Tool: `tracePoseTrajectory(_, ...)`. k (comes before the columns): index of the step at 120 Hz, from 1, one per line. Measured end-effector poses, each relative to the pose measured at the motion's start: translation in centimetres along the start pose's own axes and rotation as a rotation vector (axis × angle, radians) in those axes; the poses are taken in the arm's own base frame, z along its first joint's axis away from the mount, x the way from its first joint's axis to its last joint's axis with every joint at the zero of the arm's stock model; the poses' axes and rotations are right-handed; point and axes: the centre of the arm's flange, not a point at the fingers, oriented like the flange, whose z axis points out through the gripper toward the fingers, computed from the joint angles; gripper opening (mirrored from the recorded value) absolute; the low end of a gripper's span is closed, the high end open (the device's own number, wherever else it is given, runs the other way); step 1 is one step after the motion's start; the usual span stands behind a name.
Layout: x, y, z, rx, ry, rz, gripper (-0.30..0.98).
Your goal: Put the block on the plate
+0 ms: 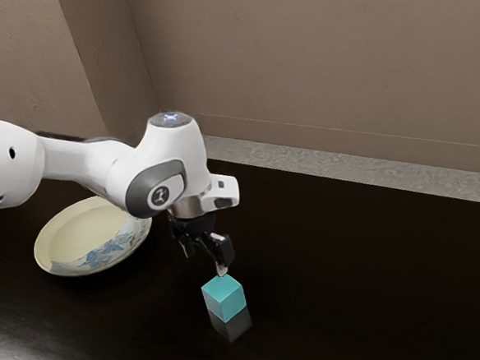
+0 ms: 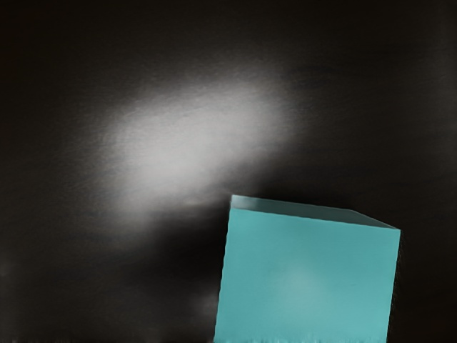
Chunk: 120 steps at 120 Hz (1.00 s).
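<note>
Over the dark, shiny table (image 1: 361, 262) reaches the white robot arm (image 1: 166, 164), which hides a part of the cream plate with blue pattern (image 1: 75, 233). The black two-finger gripper (image 1: 205, 262) is open, its fingers standing apart. Near below it, the turquoise block (image 1: 224, 298) rests on the table, apart from the plate, toward the exterior view's right. Whether a fingertip touches it, I cannot tell.

You've got a dark, glossy desk (image 1: 356, 304) with pale glare patches, plain brown wall (image 1: 313, 51) beyond it, mottled grey floor (image 1: 346, 164) showing between the two.
</note>
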Motion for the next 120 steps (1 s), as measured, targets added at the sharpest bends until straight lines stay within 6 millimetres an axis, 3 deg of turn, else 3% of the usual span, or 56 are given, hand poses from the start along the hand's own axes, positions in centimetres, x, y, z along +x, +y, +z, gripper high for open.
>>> tracePoseTrajectory(31, -1.1, 2.7, 1.6, -0.009, 0.034, -0.023, 0.69)
tracePoseTrajectory(120, -0.8, 2.1, 6.5, -0.014, -0.010, -0.056, 0.69)
